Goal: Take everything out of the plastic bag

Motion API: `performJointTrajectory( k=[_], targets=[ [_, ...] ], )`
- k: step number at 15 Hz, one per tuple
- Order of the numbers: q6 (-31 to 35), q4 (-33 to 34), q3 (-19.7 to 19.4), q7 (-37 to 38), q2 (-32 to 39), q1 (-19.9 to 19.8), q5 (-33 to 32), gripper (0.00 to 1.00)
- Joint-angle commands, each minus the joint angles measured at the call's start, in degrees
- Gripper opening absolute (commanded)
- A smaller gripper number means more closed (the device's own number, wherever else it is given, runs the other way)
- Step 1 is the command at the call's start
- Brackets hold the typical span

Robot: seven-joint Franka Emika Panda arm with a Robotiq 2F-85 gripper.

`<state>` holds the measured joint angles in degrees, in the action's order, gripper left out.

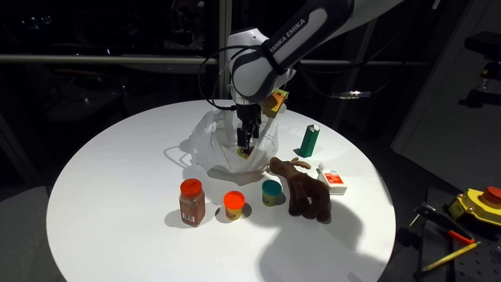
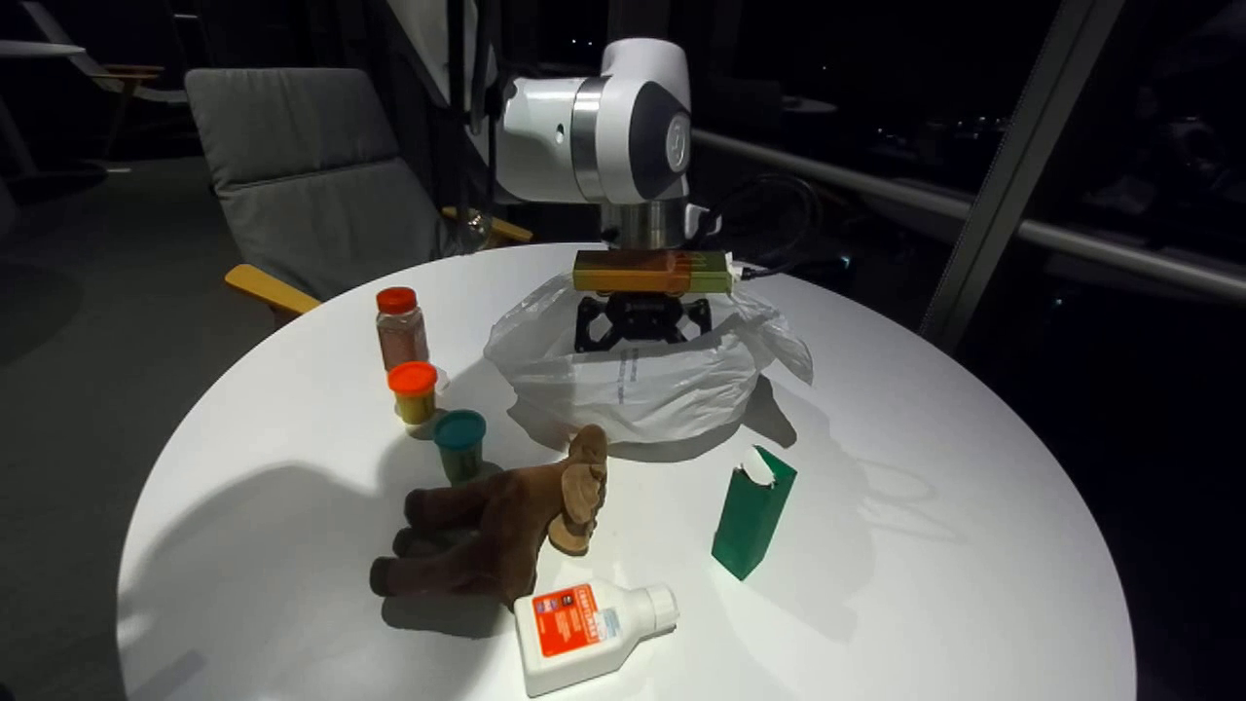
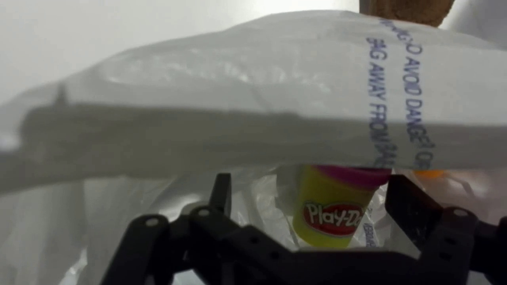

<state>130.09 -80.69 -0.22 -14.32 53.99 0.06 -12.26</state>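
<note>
The plastic bag [image 1: 221, 147], whitish and wrinkled, stands with its mouth up on the table; its near wall covers much of the wrist view. My gripper [image 3: 309, 185] is open and reaches down into the bag. A yellow Play-Doh cup with a magenta lid [image 3: 332, 209] lies in the bag between the spread fingers, not gripped; the film hides its top. Something orange [image 3: 429, 173] peeks out beside the right finger, mostly hidden. Outside the bag are a red-lidded jar [image 1: 192, 203], orange-lidded cup [image 1: 234, 205], teal-lidded cup [image 1: 271, 192], brown plush [image 1: 305, 190], white bottle [image 2: 594, 628] and green box [image 2: 752, 511].
The round white table [image 1: 117, 164] carries all of this. The plush head and the teal-lidded cup sit close to the bag's side. A yellow-orange box [image 2: 652, 271] is fixed to the wrist above the fingers. A grey chair [image 2: 302, 175] stands beyond the table edge.
</note>
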Motion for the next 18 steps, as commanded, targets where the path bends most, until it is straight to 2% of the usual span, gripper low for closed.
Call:
performJointTrajectory(
  k=[1, 2, 3, 4, 5, 6, 11, 13, 18],
  targets=[
    [-3.33, 4.73, 1.88, -3.78, 2.46, -1.39, 1.52, 1.0],
    [-3.59, 5.12, 2.0, -4.03, 2.72, -1.41, 1.54, 1.0],
    [-3.96, 5.58, 2.06, -4.09, 3.01, -1.39, 1.53, 0.75],
    [-4.07, 5.99, 2.17, -4.28, 3.32, -1.49, 1.59, 0.75],
    [-4.22, 6.27, 2.24, -4.45, 3.48, -1.51, 1.57, 0.68],
    [-4.21, 6.43, 2.25, -4.48, 3.56, -1.5, 1.54, 0.58],
    [-3.57, 6.47, 2.04, -4.08, 3.08, -1.44, 1.44, 0.22],
    [-4.0, 6.55, 1.47, -2.84, 2.31, -1.09, 1.28, 0.19],
    [-5.85, 6.54, 0.87, -0.12, -1.8, -0.74, 1.78, 0.18]
  ],
)
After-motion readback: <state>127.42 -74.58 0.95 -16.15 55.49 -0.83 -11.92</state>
